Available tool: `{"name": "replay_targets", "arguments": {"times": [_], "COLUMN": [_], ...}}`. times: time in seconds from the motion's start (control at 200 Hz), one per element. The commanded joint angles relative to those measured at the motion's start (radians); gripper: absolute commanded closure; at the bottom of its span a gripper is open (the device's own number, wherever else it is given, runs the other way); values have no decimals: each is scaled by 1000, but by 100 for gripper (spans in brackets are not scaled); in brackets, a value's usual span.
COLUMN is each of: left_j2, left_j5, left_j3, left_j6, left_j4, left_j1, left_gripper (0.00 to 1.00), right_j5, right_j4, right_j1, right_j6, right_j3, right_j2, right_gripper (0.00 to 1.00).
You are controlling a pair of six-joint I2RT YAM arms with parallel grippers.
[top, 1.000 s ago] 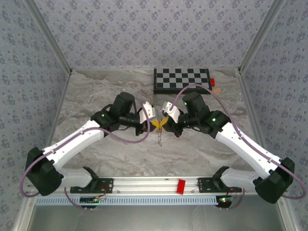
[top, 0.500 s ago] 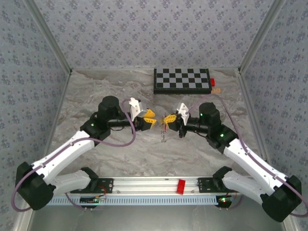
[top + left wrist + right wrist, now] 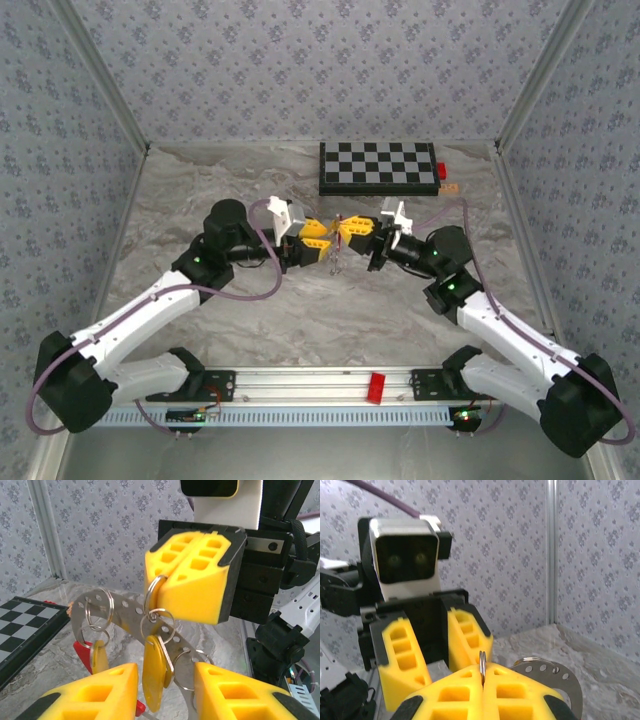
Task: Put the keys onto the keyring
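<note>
Two arms meet over the middle of the bench, one tool each. The right tool is closed, its yellow pads pinching a thin split ring of the keyring, which hangs in the air between the tools as a curved grey strip pierced with holes and carrying several small rings. Two brass-coloured keys dangle from it: one in the gap of the left tool, the other further left beside a red piece. The left tool's pads stand apart on either side of that key, gripping nothing. At the far edge lie one checkerboard and one small red block.
</note>
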Motion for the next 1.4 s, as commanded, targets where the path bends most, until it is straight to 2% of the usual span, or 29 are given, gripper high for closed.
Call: {"name": "replay_targets", "arguments": {"times": [0.0, 0.215, 0.51, 0.56, 0.795, 0.955, 1.094, 1.394], "left_j2": [7, 9, 35, 42, 72, 50, 3, -66], "left_j5": [-28, -56, -46, -40, 14, -12, -34, -37], "left_j3": [27, 28, 52, 58, 98, 92, 77, 27], "left_j6": [-4, -1, 50, 62, 109, 102, 82, -33], "left_j4": [38, 58, 11, -6, -99, -97, -83, 52], "left_j1": [-20, -26, -58, -65, -81, -79, -73, -25], "left_gripper": [66, 66, 97, 100, 100, 93, 76, 70], "right_j5": [-25, -33, -30, -29, -25, -23, -20, -46], "right_j4": [122, 108, 126, 131, 134, 126, 117, 120], "right_j1": [4, 15, 21, 21, 19, 15, 7, 3], "right_j6": [59, 60, 77, 78, 79, 77, 75, 81], "right_j3": [0, -2, -4, -4, -4, -11, -22, -29], "right_j2": [2, -4, 5, 6, 4, 0, -10, -10], "right_gripper": [100, 100, 100, 100, 100, 100, 100, 100]}}
